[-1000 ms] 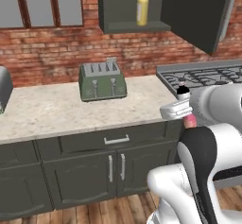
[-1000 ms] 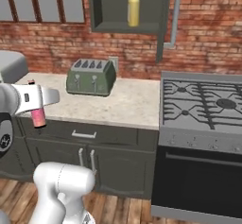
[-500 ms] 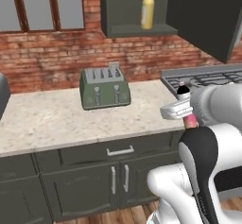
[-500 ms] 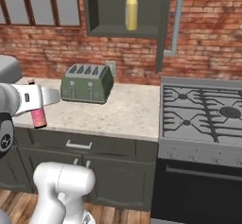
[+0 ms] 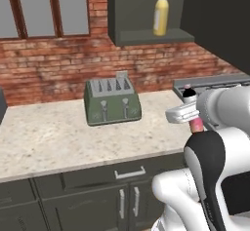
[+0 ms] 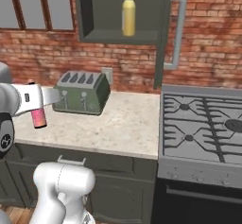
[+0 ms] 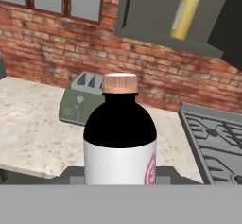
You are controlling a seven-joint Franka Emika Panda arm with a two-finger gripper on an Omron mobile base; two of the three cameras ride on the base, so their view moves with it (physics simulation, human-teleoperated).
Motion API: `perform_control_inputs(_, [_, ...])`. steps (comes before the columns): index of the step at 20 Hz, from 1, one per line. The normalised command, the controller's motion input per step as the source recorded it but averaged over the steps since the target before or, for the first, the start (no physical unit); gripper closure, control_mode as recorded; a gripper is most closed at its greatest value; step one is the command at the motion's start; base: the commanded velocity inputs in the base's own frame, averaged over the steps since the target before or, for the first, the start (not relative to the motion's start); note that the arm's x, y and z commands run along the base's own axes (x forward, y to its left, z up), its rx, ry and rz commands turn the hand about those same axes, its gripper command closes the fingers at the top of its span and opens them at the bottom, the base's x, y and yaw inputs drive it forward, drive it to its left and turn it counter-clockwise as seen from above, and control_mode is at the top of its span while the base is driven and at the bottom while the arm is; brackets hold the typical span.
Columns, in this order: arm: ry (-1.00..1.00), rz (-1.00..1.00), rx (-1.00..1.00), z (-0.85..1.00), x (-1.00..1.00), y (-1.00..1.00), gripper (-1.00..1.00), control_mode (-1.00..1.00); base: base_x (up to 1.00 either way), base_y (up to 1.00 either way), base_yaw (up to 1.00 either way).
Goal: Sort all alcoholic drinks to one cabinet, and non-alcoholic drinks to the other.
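Pink bottle (image 6: 38,118) gripped between clenched fingers (image 6: 34,106), carried clear of the table (image 6: 118,124), left of and in front of the toaster (image 6: 81,93) in the right base view. Likely held upright for a clean lift to the shelf. Toaster closer and larger than half a second earlier, from the base driving in. Yellow bottle (image 6: 128,14) already standing in the open cabinet (image 6: 90,15), above and right of the toaster.

No readable text anywhere — the pink bottle's (image 7: 120,138) white label shows just a pink swirl.
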Motion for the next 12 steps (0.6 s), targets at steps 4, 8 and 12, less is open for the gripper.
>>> perform_control_inputs(4, [0.0, 0.0, 0.0, 0.0, 0.0, 0.0, 1.0, 1.0, 0.48, -0.14, 0.02])
perform_control_inputs(8, [0.0, 0.0, 0.0, 0.0, 0.0, 0.0, 1.0, 1.0, 0.42, -0.41, 0.01])
perform_control_inputs(12, [0.0, 0.0, 0.0, 0.0, 0.0, 0.0, 1.0, 1.0, 0.38, -0.54, 0.0])
